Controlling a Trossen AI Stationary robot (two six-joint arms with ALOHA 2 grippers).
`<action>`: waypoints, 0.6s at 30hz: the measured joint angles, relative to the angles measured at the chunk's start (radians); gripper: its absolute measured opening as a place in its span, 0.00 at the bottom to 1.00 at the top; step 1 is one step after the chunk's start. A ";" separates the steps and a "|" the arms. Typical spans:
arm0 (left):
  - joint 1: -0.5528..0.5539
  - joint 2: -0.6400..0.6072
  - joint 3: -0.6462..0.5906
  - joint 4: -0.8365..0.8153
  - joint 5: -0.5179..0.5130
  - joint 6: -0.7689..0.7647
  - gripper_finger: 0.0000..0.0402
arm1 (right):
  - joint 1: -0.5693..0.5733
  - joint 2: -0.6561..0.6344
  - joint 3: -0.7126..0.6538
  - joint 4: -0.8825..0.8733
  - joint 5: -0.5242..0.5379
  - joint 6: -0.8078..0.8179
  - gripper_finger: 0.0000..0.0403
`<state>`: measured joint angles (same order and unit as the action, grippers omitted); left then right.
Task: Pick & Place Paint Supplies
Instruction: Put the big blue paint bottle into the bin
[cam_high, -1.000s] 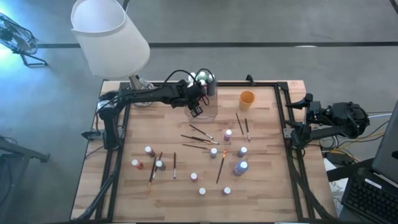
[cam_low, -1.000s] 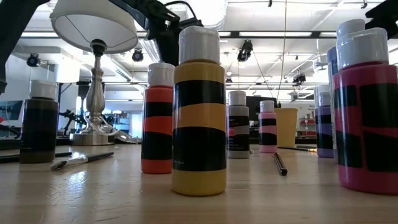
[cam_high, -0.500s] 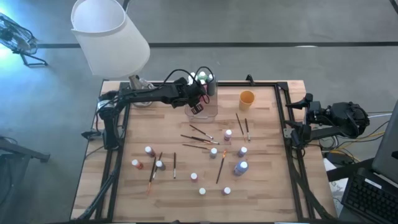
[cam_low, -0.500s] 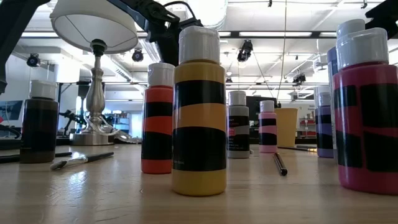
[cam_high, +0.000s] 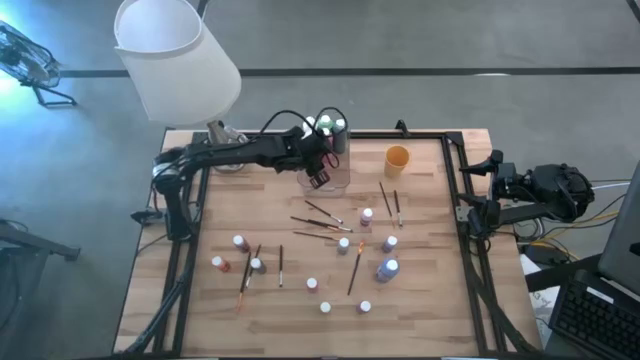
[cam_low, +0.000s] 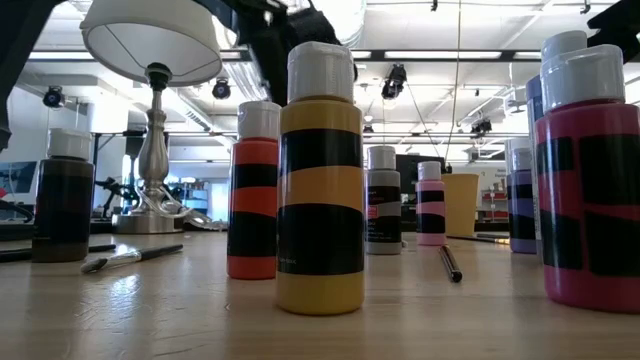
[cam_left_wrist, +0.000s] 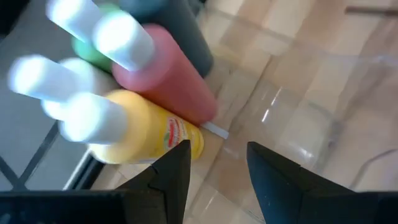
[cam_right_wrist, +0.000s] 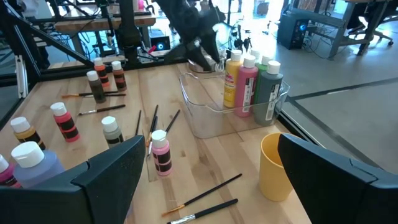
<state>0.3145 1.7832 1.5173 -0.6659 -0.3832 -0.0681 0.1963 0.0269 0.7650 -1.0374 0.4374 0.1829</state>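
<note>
**Left claw hangs over the clear box**

Since a moment ago, the left gripper (cam_high: 318, 178) has risen a little and now hangs over the clear plastic box (cam_high: 338, 180). Its two dark fingers (cam_left_wrist: 174, 180) stand apart with nothing between them.

Nearest in the low view stands a yellow paint bottle with black bands and a white cap (cam_low: 320, 180). An orange-red paint bottle with a white cap (cam_low: 253, 190) stands just behind it, and a big pink paint bottle (cam_low: 590, 180) stands off to one side. More small white-capped bottles (cam_high: 345, 244) and thin dark-handled paintbrushes (cam_high: 355, 268) lie spread over the middle of the wooden table (cam_high: 220, 200).

Farther back, inside the clear box, tall bottles stand close together: a yellow one (cam_left_wrist: 140, 134), a red one (cam_left_wrist: 165, 78), a green one and a dark one (cam_right_wrist: 268, 87). A small orange cup (cam_high: 397, 159) stands beside the box. A white lamp (cam_high: 175, 55) stands at the back corner.

The right gripper (cam_right_wrist: 205, 180) waits off the table's right edge, open wide and empty.
</note>
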 joint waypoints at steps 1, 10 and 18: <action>-0.003 -0.017 0.005 0.000 -0.001 -0.003 0.41 | 0.000 0.000 0.000 0.000 0.000 0.000 0.90; -0.042 -0.141 0.008 0.097 0.000 -0.013 0.41 | 0.000 0.000 0.000 0.000 0.000 0.000 0.90; -0.068 -0.183 0.008 0.178 0.000 0.012 0.41 | 0.000 0.000 0.000 0.000 0.000 0.000 0.90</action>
<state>0.2463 1.6005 1.5249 -0.4878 -0.3830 -0.0563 0.1963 0.0267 0.7650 -1.0374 0.4376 0.1829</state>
